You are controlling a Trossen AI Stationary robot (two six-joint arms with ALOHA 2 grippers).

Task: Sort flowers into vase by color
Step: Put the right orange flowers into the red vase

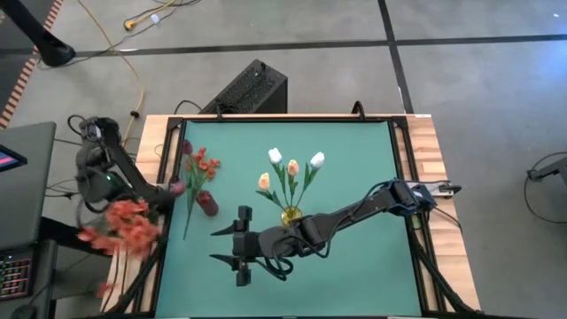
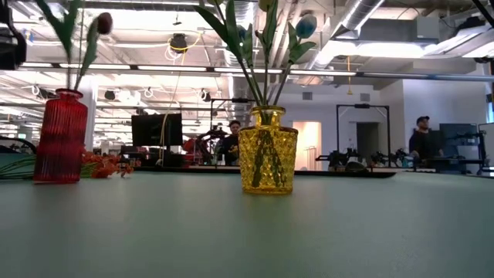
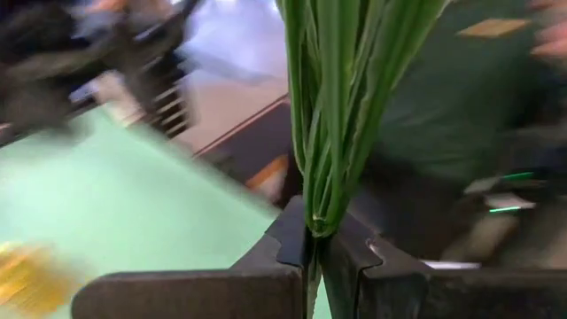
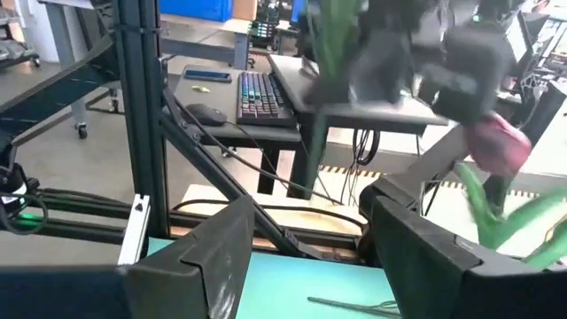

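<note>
Clamped tight, the left gripper's [image 3: 312,252] fingers [image 3: 275,244] pinch a bundle of green stems at its base, and the stems rise straight out of the jaws and fan slightly apart. From above, this gripper [image 1: 168,190] sits at the left edge of the green mat [image 1: 354,266], and the red-orange blossoms [image 1: 124,226] of the bunch it holds hang out past the table's left side, blurred. The bunch's long axis runs from the gripper away from the mat, heads outermost.

Spread wide with nothing between them, the right gripper's [image 1: 232,245] fingers point toward the left side of the mat, high above its front half; its arm reaches in from the right. In its wrist view the two dark fingers [image 4: 213,252] stand well apart over the mat.

A yellow glass vase [image 2: 268,150] stands upright near the mat's centre, holding white, cream and peach tulips [image 1: 292,164] whose stems lean outward in a fan, heads toward the far side. A red ribbed vase [image 2: 59,136] stands upright to its left, with a dark maroon bud [image 2: 103,23] on a thin stem rising from it. Beside the red vase another red-orange flower [image 1: 202,166] lies flat on the mat, its stem running toward the front edge, blossoms toward the far edge.
</note>
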